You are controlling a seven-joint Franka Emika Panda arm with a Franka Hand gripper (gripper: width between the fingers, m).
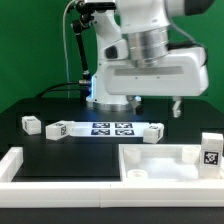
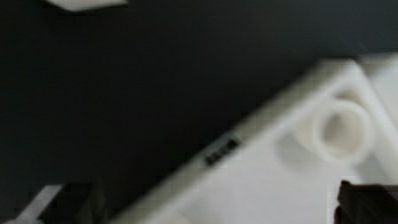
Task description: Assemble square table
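square table panel (image 1: 165, 168) lies rim-up at the exterior view's right, just behind the front border bar (image 1: 60, 190). the gripper (image 1: 157, 105) hangs over the bare table behind it, fingers spread and empty. the third leg (image 1: 150, 133) sits between the marker board (image 1: 110, 128) and the panel's back rim. the leftmost leg (image 1: 31, 124) and second leg (image 1: 58, 129) lie to the board's left. the fourth leg (image 1: 210, 150) stands by the panel's right edge. the wrist view shows the panel's corner socket (image 2: 329, 130).

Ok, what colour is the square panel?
The square panel is white; the exterior view shows it best.

The arm (image 1: 142, 38) points straight down, its two fingers (image 1: 177, 104) spread wide apart.
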